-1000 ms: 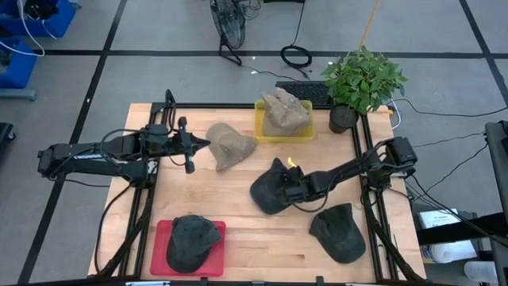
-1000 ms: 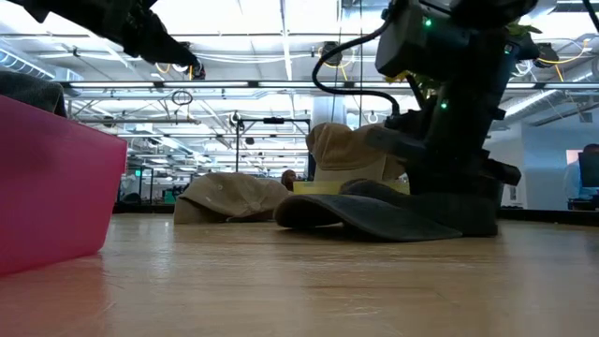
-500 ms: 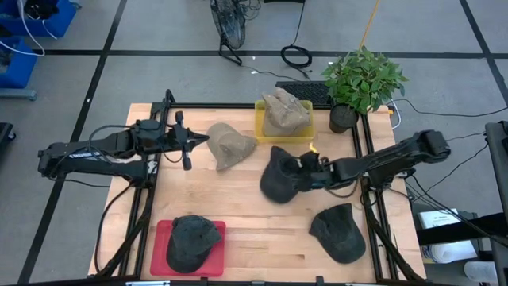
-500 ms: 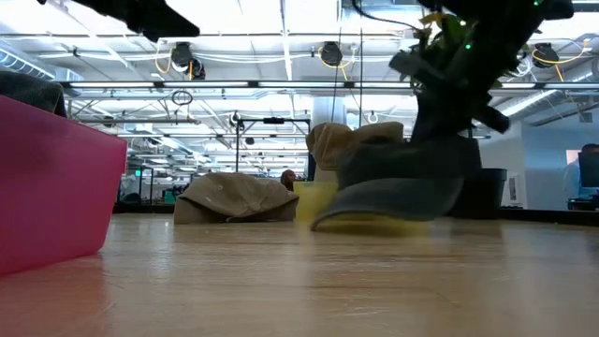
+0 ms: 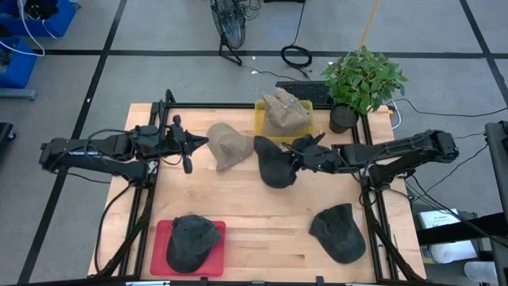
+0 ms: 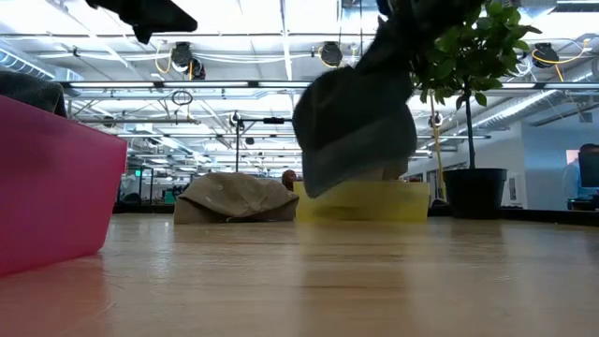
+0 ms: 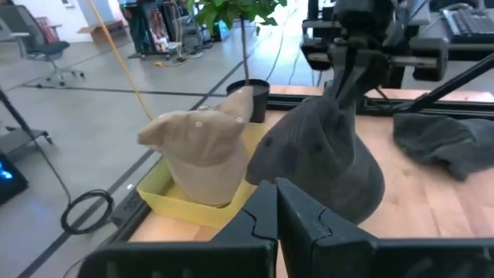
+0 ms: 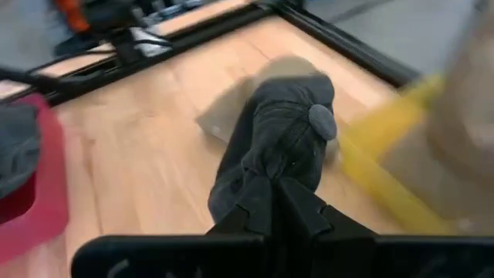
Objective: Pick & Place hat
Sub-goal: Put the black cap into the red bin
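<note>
A dark grey hat [image 5: 274, 164] is held clear of the wooden surface [image 5: 262, 230], hanging with its crown up, as is shown by the gap under it in the low view [image 6: 356, 126]; it is gripped by the right end effector [image 5: 300, 155], whose fingers are closed on its fabric, and it is carried near the middle of the surface, just in front of the yellow tray [image 5: 283, 131], in which a tan hat [image 5: 284, 111] sits; a second tan hat [image 5: 230, 145] lies on the surface just beside the held hat, toward the left arm; the left end effector [image 5: 198, 144] is held above the surface close to that second tan hat, with its fingers pressed together on nothing, as seen in the left wrist view [image 7: 276, 212]; a red tray [image 5: 163, 238] at the near left corner carries another dark hat [image 5: 193, 241]; a further dark hat [image 5: 338, 231] lies on the surface at the near right; a potted plant [image 5: 361, 82] stands at the far right corner.
</note>
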Available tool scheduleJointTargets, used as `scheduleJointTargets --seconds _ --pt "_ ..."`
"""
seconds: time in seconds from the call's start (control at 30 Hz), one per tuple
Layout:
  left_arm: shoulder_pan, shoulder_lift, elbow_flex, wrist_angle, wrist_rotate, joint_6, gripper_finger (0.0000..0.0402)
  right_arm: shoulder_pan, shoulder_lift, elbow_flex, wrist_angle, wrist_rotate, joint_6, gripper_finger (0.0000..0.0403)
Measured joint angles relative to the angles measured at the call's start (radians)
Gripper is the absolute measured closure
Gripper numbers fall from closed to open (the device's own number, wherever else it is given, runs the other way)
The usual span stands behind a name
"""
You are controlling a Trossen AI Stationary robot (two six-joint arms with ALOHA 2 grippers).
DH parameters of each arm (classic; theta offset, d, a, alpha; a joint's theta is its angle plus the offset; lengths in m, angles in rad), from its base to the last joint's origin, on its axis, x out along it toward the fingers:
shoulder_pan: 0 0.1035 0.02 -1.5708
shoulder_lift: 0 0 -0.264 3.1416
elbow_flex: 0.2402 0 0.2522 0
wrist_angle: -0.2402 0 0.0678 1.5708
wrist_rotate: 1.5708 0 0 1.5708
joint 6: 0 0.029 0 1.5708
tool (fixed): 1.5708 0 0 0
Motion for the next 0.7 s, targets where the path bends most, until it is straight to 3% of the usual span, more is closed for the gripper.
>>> scheduleJointTargets --seconds 0.3,0.7 --pt "-0.083 0.0 0.0 -0.024 -0.031 -0.096 0.0399 0.01 0.139 0.192 0.027 -0.137 -0.192 0.0402" --pt "-0.223 -0.053 0.0 -0.131 -0.023 -0.166 0.04 0.164 0.388 0.443 0.143 -0.136 -0.193 0.0403"
